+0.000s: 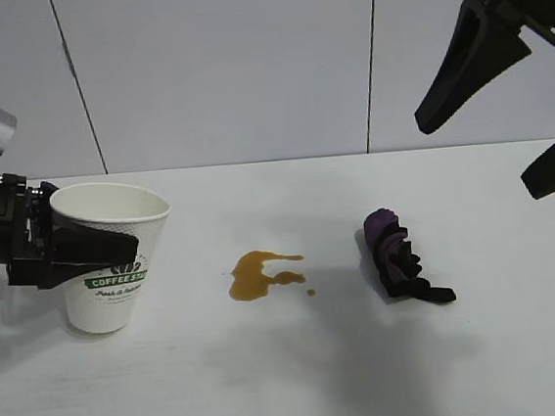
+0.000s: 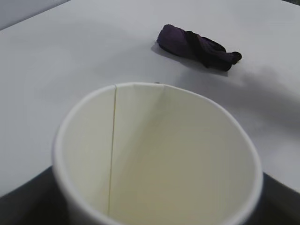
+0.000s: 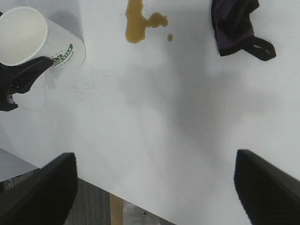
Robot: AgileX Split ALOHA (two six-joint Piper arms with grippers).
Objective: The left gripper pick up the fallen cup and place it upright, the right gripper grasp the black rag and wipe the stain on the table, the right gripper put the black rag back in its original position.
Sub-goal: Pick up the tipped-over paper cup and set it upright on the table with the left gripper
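Left gripper (image 1: 90,248) fingers clasp the upright coffee cup (image 1: 110,254) at the surface's (image 1: 304,382) left edge; right gripper (image 1: 503,98), fingers wide, hangs above the black rag (image 1: 400,257), beside the stain (image 1: 257,273).

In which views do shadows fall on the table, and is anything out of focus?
Exterior view: a soft grey shadow spreads over the table below the stain and the black rag. Right wrist view: broad faint shadows cross the white top; the right gripper fingers look blurred. Left wrist view: the cup rim is slightly soft, the rag sharper.
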